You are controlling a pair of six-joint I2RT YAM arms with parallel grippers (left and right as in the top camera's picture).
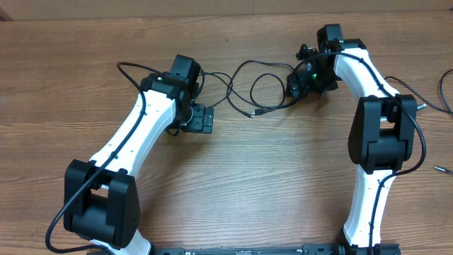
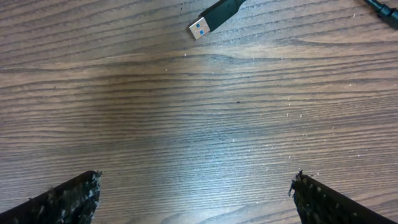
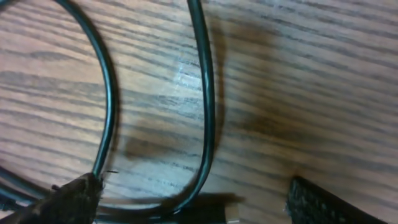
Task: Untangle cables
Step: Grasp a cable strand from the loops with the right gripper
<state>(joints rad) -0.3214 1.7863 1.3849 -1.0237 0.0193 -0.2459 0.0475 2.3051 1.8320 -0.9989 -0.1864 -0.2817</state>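
At far left, left arm (image 1: 134, 134) reaching up from the lower edge of the desk (image 1: 269, 184). Left end effector (image 1: 200, 119) pointed down at bare wood, wide open, with its fingers (image 2: 62, 199) far apart and nothing between them. Seen from the left wrist: only wood grain under the left end effector (image 2: 193, 199), and a USB plug (image 2: 208, 22) with a blue tongue lying flat just beyond the fingertips, untouched.

In the middle, the cables (image 1: 244, 78) lying in loose black loops on the desk between the two arms, with one plug end (image 1: 259, 112) pointing toward the left arm.

To the right, right end effector (image 1: 301, 83) down on the right side of the loops. Seen from the right wrist: two strands of cables (image 3: 208, 93) curving across the wood and one loop passing through the gap of the right end effector (image 3: 193, 199), its fingers (image 3: 329, 202) held apart, not closed on it. Then right arm (image 1: 379, 134), and a small plug end (image 1: 442, 168) alone near the right edge.
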